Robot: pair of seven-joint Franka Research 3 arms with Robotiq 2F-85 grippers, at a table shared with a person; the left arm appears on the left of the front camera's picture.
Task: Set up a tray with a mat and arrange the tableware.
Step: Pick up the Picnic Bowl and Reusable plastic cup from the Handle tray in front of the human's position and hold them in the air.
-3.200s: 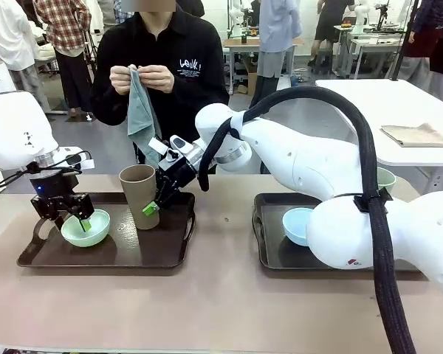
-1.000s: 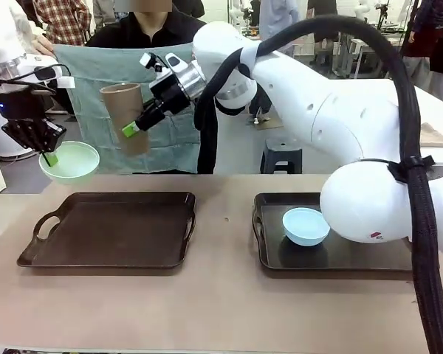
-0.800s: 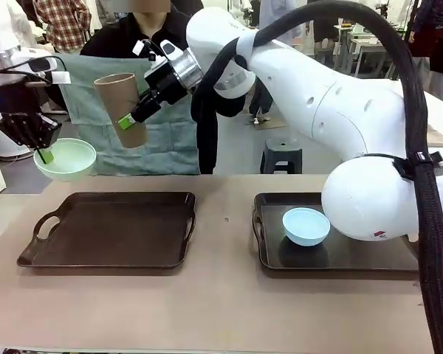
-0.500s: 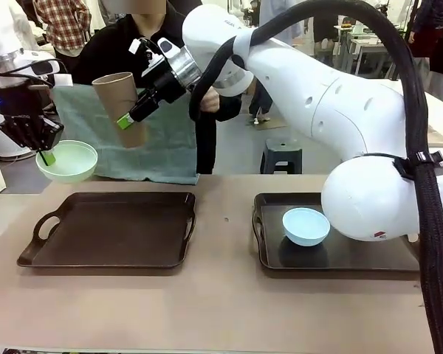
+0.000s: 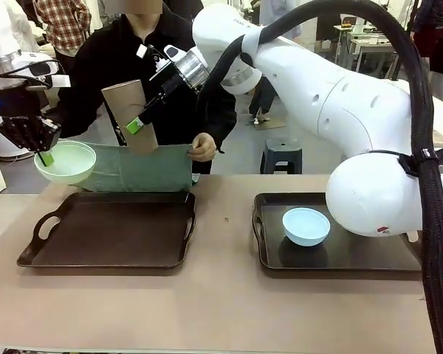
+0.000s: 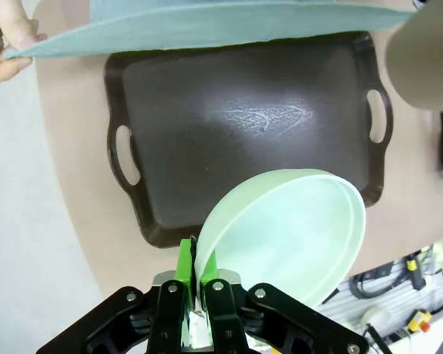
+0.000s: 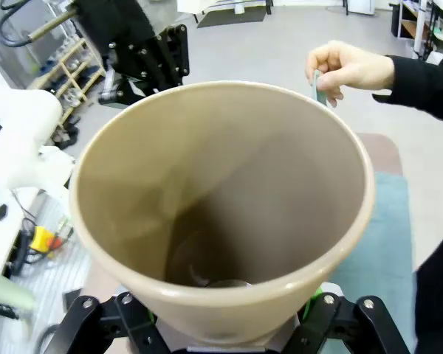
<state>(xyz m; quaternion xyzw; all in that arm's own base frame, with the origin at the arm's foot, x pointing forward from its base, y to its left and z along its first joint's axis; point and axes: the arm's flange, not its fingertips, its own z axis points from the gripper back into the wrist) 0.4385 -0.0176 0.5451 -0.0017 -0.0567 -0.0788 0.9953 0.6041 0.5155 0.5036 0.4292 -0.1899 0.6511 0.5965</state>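
Lowered since half a second ago: mat, formerly hanging higher, its lower edge now at the far rim of the left tray.

1. Mat: teal cloth, soft, rectangular, pinched at a corner by the person's hand. The left wrist view shows its edge stretched over the tray's far rim with another hand on the opposite corner.
2. Left tray: dark brown, rectangular, rounded corners, cut-out handles, faintly scuffed sheen; at 8 o'clock on the tabletop.
3. Pale green bowl: round, smooth, glossy; aloft at 10 o'clock of the left tray. The left end effector is pinched closed on its rim; the wrist view shows one green pad inside the wall and one outside.
4. Brown cup: tall, handleless, matte, tapering; tilted, aloft at 12 o'clock of the left tray. The right end effector grips its lower body; the right wrist view looks into its hollow interior.
5. Light blue bowl: round, glossy; resting in the right tray at 9 o'clock.
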